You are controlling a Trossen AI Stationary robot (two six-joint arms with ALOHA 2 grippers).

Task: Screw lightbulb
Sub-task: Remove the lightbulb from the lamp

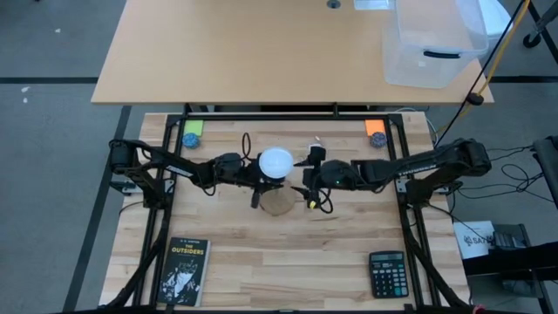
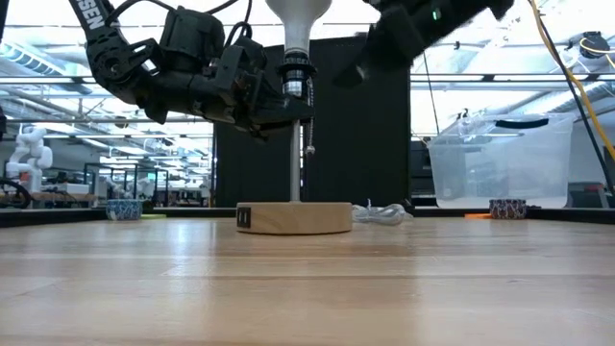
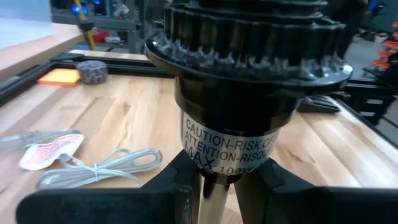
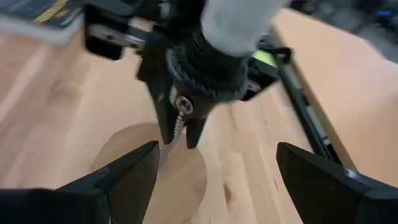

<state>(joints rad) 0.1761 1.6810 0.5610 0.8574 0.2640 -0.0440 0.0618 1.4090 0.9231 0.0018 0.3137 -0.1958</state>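
Bulb [image 1: 276,161] sits in the socket [image 2: 297,75]; left gripper [image 3: 214,186] clamps the post below it, right gripper [image 4: 217,165] wide open, empty, beside it.

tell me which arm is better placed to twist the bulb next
Probably the right. Its gripper is open and free beside the lightbulb, which sits in the black socket. The left gripper is clamped on the lamp's post under the socket, bracing it.

The frosted white lightbulb [image 1: 276,161] looks matt and smooth above a ribbed black plastic socket [image 3: 245,74], a smooth metal stem [image 2: 295,159] and a round pale wooden base [image 2: 294,217].
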